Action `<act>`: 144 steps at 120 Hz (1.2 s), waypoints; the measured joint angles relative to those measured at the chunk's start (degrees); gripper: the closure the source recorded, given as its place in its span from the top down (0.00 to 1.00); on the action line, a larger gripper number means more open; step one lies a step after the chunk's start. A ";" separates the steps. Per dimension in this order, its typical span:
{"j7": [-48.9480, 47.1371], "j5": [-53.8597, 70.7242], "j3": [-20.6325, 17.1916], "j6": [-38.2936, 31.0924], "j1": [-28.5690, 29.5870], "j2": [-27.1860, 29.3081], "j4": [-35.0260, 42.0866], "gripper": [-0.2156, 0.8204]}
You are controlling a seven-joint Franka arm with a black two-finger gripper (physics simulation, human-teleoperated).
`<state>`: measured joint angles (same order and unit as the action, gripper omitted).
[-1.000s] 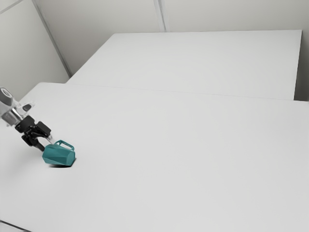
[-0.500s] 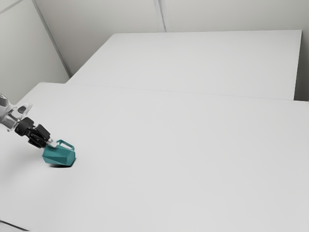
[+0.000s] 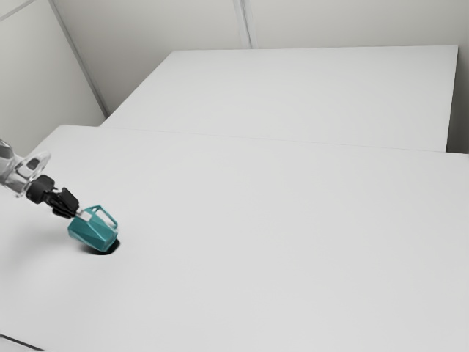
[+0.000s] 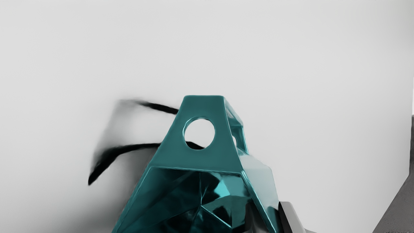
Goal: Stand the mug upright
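Tipped up from its lying pose in the earlier frame, the teal mug has its mouth end higher now, and the claw has risen slightly with it. Going left to right across the exterior view, the arm reaches down to the claw, which is closed narrow on the mug's wall near the mouth: one finger sits inside the mug and the other finger outside. Just beyond the claw, the mug slants away and down, mouth toward the claw, base end lowest and farthest from it, over a dark shadow on the worktop. Whether the base edge touches down, I cannot tell. The handle juts from the mug's upper side, also past the claw.

Righting the mug looks to be the step in hand, and it is only partly turned. What comes next, I judge, is more rotation with the grip kept firm, bringing the mouth above the base, then settling the base flat before letting go. Pinched by one wall, the mug could swivel or slip.
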<state>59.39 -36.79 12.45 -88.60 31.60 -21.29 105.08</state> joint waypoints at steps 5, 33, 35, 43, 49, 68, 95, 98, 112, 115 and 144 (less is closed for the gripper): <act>0.24 -0.24 -0.03 0.03 -0.19 0.12 0.03 0.05; 1.08 -0.69 -0.11 0.16 -2.92 1.85 0.44 0.04; 1.09 -0.68 -0.10 0.16 -3.20 2.10 0.60 0.04; 1.04 -0.57 -0.06 0.17 -4.66 3.40 1.02 0.04; 0.83 -0.33 0.04 0.16 -6.67 4.95 1.32 0.04; -0.86 2.73 0.55 -1.88 -15.55 9.07 1.92 0.04; -5.84 13.15 0.62 -9.21 -27.26 11.89 2.21 0.04; -6.54 14.41 0.63 -10.17 -28.81 12.01 2.20 0.04; -10.07 20.14 0.69 -14.59 -35.49 12.15 2.18 0.04; -10.91 21.24 0.70 -15.49 -36.67 12.14 2.20 0.04; -19.60 29.29 1.46 -25.90 -44.75 12.07 6.79 0.04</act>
<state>39.79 -7.50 13.91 -114.50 -13.15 -9.23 111.87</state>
